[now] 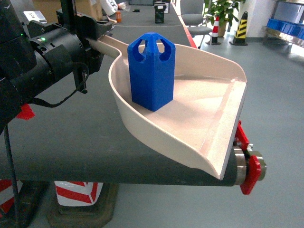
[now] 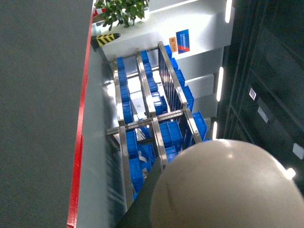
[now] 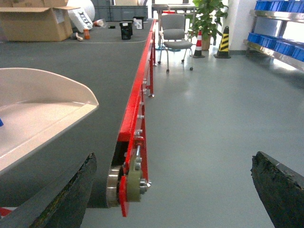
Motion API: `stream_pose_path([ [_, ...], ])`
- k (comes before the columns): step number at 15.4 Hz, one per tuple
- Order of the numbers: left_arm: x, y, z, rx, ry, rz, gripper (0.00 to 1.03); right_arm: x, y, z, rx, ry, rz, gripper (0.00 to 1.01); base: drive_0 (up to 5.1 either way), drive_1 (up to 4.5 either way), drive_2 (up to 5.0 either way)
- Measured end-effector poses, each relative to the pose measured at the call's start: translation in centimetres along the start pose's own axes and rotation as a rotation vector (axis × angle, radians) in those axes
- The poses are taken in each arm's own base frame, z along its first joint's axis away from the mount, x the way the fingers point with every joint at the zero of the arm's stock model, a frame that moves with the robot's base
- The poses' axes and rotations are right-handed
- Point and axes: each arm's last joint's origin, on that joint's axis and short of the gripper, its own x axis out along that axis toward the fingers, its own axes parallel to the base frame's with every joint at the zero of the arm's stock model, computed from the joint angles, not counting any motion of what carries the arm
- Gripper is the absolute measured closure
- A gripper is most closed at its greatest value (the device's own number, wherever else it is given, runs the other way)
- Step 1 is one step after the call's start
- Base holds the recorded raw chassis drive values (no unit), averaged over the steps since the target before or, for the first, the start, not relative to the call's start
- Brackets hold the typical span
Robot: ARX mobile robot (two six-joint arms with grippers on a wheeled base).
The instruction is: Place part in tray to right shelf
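Part stands upright inside the tray, near the tray's back wall in the upper middle of the head view; its long axis runs vertically, with the arched cut-outs at its top. Standing on its flat base toward the deep, walled end, it seems less likely to slide off the open lip while the tray is held up by the handle.

The tray is a pale beige scoop whose wide front lip points toward the lower right of the head view, slightly overhanging the end of the conveyor belt it is held above. Its long handle runs to the upper left, so its long axis lies diagonally, upper left to lower right. The handle disappears into the left gripper, which looks closed on it, though the fingers themselves are hidden behind the black housing; I judge this a hold for carrying. The left wrist view shows a rounded beige surface, probably the tray's handle end, and blue crates on a metal shelf beyond.

The right gripper hangs released, its dark fingers spread wide at the bottom of its wrist view, just beside the red belt roller, holding nothing. The tray's lip shows at the left of that view.
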Motion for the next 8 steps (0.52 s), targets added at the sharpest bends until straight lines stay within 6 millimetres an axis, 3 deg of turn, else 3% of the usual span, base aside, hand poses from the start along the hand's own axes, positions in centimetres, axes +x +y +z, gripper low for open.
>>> stream_pose_path([
  [8, -0.01, -0.03, 0.00, 0.001, 0.000, -0.003, 0.91, 0.00, 0.00, 0.00, 0.000, 0.000, 0.000, 0.03, 4.9, -3.53, -1.1],
])
